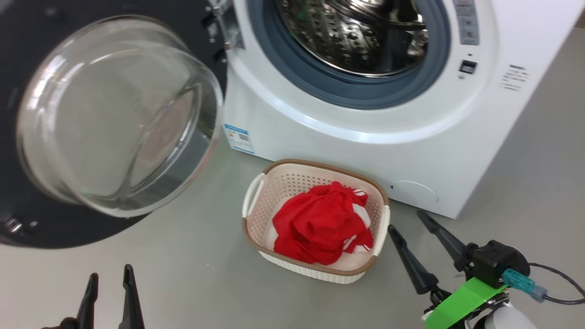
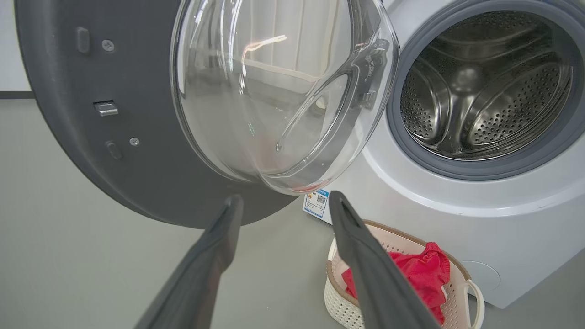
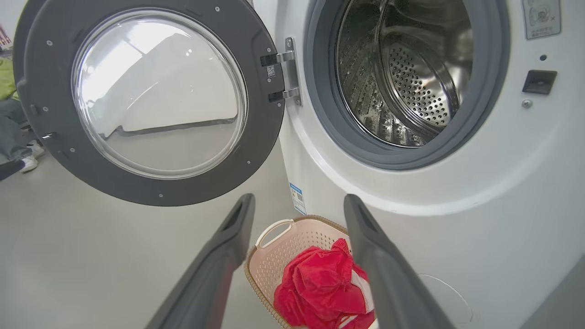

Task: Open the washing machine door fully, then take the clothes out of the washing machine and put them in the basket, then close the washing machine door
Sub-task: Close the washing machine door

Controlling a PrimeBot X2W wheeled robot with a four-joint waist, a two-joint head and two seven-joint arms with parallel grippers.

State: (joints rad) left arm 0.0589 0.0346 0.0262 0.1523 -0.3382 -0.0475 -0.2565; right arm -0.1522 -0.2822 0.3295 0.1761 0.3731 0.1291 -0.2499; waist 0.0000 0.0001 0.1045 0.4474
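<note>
Clothes (image 1: 322,224) lie heaped in the basket (image 1: 315,163), which sits on the floor (image 1: 183,274) just before the washer (image 1: 365,151), so I judge only shutting the door (image 1: 114,114) is left

Head view: the door hangs swung wide on my left. My left gripper (image 1: 111,274) is low beneath it, jaws apart and empty; my right gripper (image 1: 406,220) is beside the basket, likewise spread, holding nothing. I'd push with the left on the black rim (image 1: 36,224), far from the hinge, not on the glass (image 1: 151,173), and follow through until the latch catches

Left wrist view: my fingers (image 2: 215,256) point at the glass's lower edge; the drum (image 2: 480,91) looks bare

Right wrist view: hinge (image 3: 285,75) and latch socket (image 3: 539,81) show plainly, and nothing drapes over the grey seal (image 3: 411,160). The basket seems to sit below the door's swing, though close. A person's foot (image 3: 27,162) is well off beyond the door
</note>
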